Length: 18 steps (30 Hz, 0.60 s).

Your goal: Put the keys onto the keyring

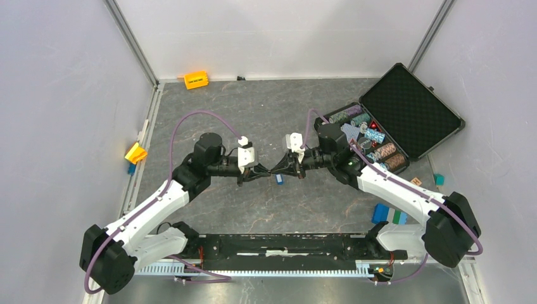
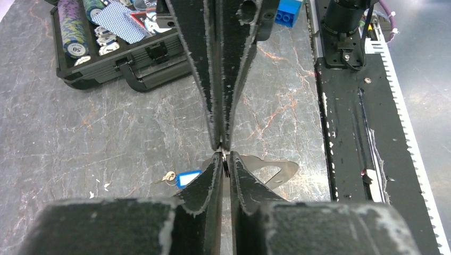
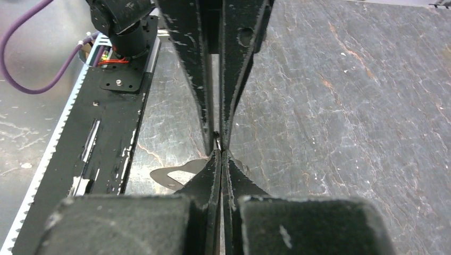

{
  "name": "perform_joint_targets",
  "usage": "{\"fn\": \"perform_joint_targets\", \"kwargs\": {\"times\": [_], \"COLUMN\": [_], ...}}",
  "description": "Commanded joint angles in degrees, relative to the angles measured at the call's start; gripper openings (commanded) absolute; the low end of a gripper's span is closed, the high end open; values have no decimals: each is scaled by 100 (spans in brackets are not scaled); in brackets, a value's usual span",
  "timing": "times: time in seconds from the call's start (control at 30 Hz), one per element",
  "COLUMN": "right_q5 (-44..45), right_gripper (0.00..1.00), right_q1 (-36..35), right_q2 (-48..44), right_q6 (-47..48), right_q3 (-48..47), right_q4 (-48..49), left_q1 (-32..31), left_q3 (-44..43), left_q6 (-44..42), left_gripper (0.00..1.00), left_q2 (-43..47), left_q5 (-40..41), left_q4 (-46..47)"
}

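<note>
Blue key tag (image 2: 189, 178) plain in left wrist view, speck from top.

Two pairs of fingers meet tip to tip over the grey marbled tabletop (image 2: 95, 133).

The left gripper (image 2: 225, 159) enters from the bottom edge, its fingers (image 2: 208, 183) closed to a narrow slit on a thin metal part (image 2: 226, 167), too edge-on to tell ring from key; directly above it the right gripper (image 2: 220, 140) enters from the top edge, jaws pressed together, tips all but touching the left gripper's; just right of the left gripper shows a flat silver piece (image 2: 268, 167) with a cut-out; just left of it a blue key tag (image 2: 187, 178) on a small ring (image 2: 169, 176) lies on the tabletop; far up-left of it an open black case (image 2: 133, 66) holds poker chips (image 2: 72, 32) and playing cards (image 2: 119, 21); well to its right runs the black base rail (image 2: 351, 133).
</note>
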<state>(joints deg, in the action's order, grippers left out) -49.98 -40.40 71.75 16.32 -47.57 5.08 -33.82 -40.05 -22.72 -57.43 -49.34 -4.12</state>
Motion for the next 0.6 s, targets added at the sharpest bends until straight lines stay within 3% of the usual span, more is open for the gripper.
{"fn": "perform_joint_targets", "kwargs": {"times": [0.0,0.57], "right_q5": [494,666], "right_gripper": [0,0], "right_q1": [15,19], "right_q2": [-113,-205], "right_q6": [224,478], "right_q3": [45,73], "right_q4": [120,-86], "left_q1": [-38,-41], "left_q3": [44,25], "left_q6": [-70,-259], "left_gripper": [17,42], "left_q2": [181,160], "left_q5": [-285,186], "left_q4": [224,96]}}
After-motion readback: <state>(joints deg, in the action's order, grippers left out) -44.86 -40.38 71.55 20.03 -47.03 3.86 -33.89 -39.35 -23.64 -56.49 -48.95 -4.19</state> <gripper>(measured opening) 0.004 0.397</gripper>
